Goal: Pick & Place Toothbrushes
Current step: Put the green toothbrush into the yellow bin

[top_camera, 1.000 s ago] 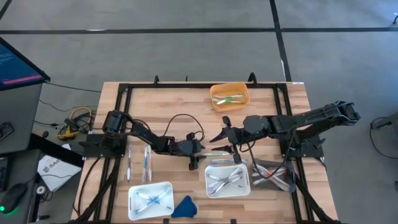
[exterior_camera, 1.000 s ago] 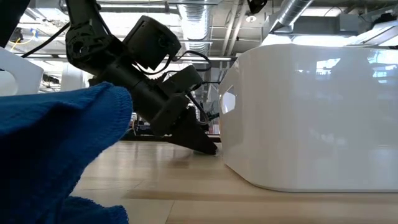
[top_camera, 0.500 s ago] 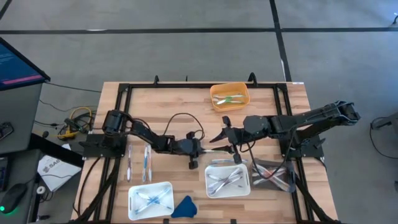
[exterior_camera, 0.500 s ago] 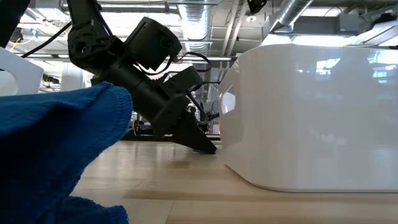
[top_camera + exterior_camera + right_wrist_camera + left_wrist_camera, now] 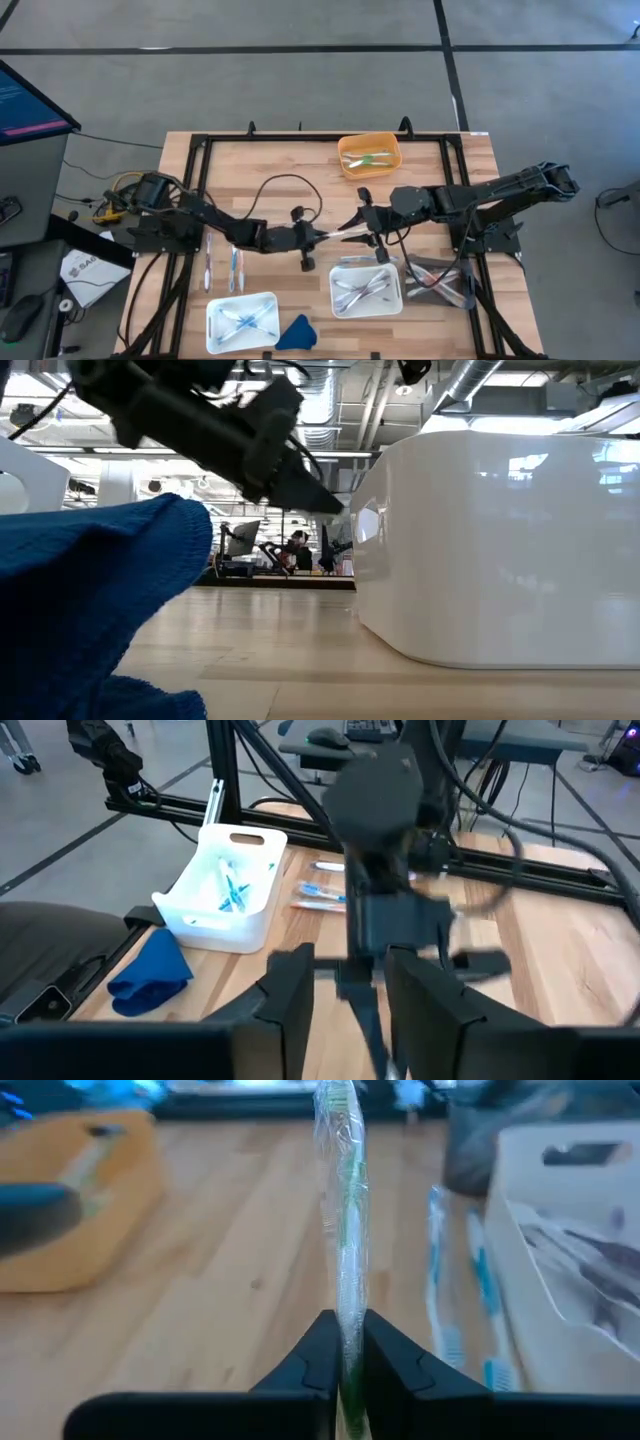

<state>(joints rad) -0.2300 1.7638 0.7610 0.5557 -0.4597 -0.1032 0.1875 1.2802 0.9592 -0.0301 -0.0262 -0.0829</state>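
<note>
The left gripper (image 5: pixel 342 1342), open a second ago, now clamps a green wrapped toothbrush (image 5: pixel 343 1230), lifted.

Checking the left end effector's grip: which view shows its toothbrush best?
Left wrist view: the green-accented wrapped toothbrush sits pinched in the left end effector. High view shows only a pale sliver; the low and right wrist views don't show it clearly.

The left gripper (image 5: pixel 322 236) and the right gripper (image 5: pixel 358 226) meet over the middle of the wooden worktop (image 5: pixel 280 165), with a thin toothbrush (image 5: pixel 340 234) between them. An orange tray (image 5: pixel 395 160) sits behind, two white trays (image 5: pixel 338 300) in front.
</note>
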